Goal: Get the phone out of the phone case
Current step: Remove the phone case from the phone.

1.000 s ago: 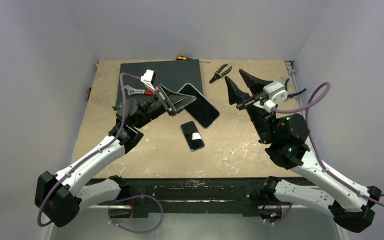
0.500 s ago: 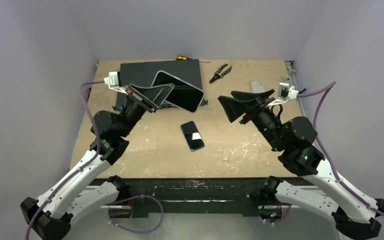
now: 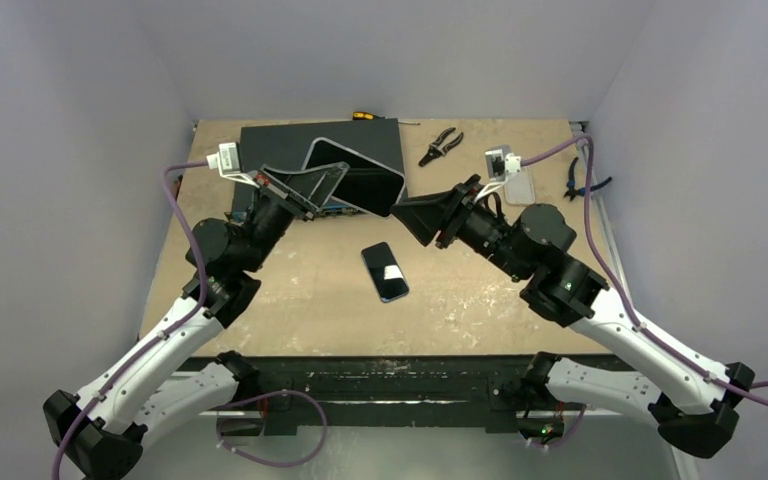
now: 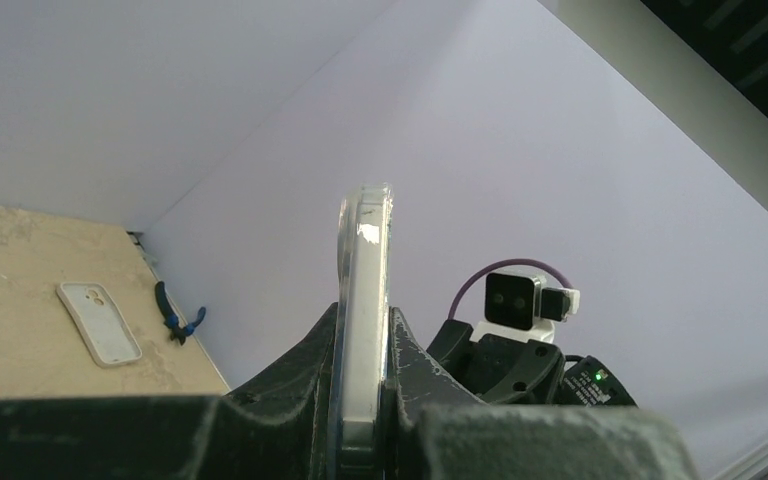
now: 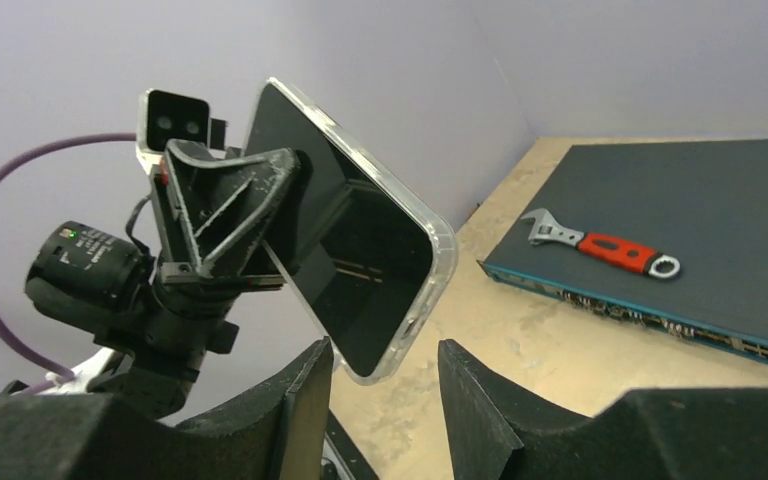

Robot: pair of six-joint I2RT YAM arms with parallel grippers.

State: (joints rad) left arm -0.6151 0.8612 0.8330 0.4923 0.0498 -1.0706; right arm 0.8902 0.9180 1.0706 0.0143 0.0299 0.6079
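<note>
The phone in its clear phone case (image 3: 365, 185) is held in the air over the dark box, with my left gripper (image 3: 332, 183) shut on it. The left wrist view shows it edge-on (image 4: 363, 290) between the two fingers (image 4: 362, 345). My right gripper (image 3: 405, 212) reaches in from the right and is open. Its jaws are close to the lower corner of the cased phone (image 5: 360, 250) without touching it, with the right gripper (image 5: 385, 365) just below that corner. The screen faces the right wrist camera.
A second dark phone (image 3: 385, 271) lies on the table in the middle. A dark flat box (image 3: 280, 145) carries a red-handled wrench (image 5: 610, 250). Black pliers (image 3: 440, 146), a screwdriver (image 3: 365, 116), a white empty case (image 4: 100, 322) and blue pliers (image 4: 175, 312) lie toward the back and right.
My left arm lifted the cased phone back over the dark box, then held still. My right arm swung left and lowered until its open jaws came close to the phone's corner.
</note>
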